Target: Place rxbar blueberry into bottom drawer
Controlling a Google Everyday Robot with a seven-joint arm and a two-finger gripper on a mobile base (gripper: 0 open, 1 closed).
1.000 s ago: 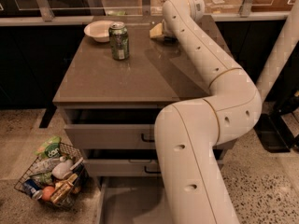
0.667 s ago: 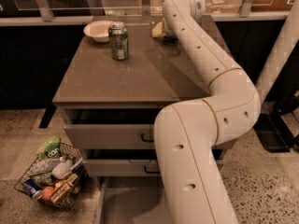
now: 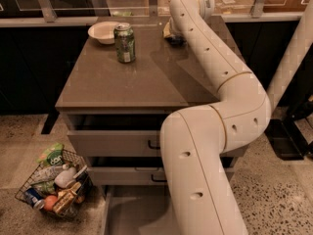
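Note:
My white arm reaches across the countertop [image 3: 127,77] to its far edge. The gripper [image 3: 174,36] shows there only as a yellowish finger beside the arm's last link, low over the top, next to a dark packet. The packet is the rxbar blueberry, partly in view; the arm hides the rest of it. The bottom drawer [image 3: 128,213] is pulled out at floor level, and its plain grey floor shows to the left of my arm.
A green soda can [image 3: 124,43] and a white bowl [image 3: 103,32] stand at the back left of the countertop. The two upper drawers [image 3: 115,143] have black handles and stand slightly out. A wire basket of groceries [image 3: 54,185] sits on the floor at the left.

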